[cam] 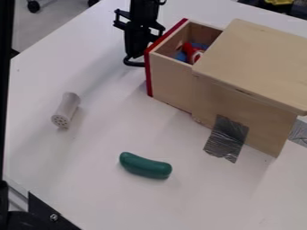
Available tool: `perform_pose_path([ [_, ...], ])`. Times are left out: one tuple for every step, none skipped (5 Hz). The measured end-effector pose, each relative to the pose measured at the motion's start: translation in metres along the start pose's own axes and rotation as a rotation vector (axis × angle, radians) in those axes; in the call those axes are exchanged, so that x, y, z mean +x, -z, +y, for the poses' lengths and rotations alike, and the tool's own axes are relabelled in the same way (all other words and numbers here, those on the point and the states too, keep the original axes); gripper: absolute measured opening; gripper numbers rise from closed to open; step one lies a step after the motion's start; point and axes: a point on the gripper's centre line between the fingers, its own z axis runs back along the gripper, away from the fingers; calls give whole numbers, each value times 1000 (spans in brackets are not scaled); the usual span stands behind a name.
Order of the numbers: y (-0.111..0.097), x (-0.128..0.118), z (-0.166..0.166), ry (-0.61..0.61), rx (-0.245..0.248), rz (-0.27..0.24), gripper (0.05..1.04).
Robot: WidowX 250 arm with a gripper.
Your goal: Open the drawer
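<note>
– Where to look for the drawer (171, 85)?

– Look right of centre, toward the top. Stands partly open, juts leftward from the wooden cabinet (258, 54), and leads with a red front panel (149, 76).

– Holds anything?

– Yes: see a red piece (192, 52) inside, with blue (181, 56) around it.

– And the gripper (139, 42)?

– Hangs down from the top edge, just outside the red front panel. See a black curved piece (133, 63) at its lower end, right by the panel. Can't say whether handle or part of the gripper.

– Clenched or released?

– Can't tell from here. Can't tell about contact with the drawer either.

– What about the rest of the table (90, 188)?

– Find a green, curved toy (146, 166) lying below and left of the cabinet, well apart from it. Then look farther left for a pale grey cylinder (67, 108) on its side, with small holes in its near end.

– And on the cabinet itself?

– Note silvery tape (226, 139) running down the side onto the table. Spot more tape (299, 133) at the right edge.
</note>
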Motion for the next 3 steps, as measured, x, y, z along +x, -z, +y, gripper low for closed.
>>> perform_pose_path([
  [1,-4,4,-5,15,26,105],
  [3,-4,8,-19,37,30,105],
  [3,-5,8,-18,40,37,105],
])
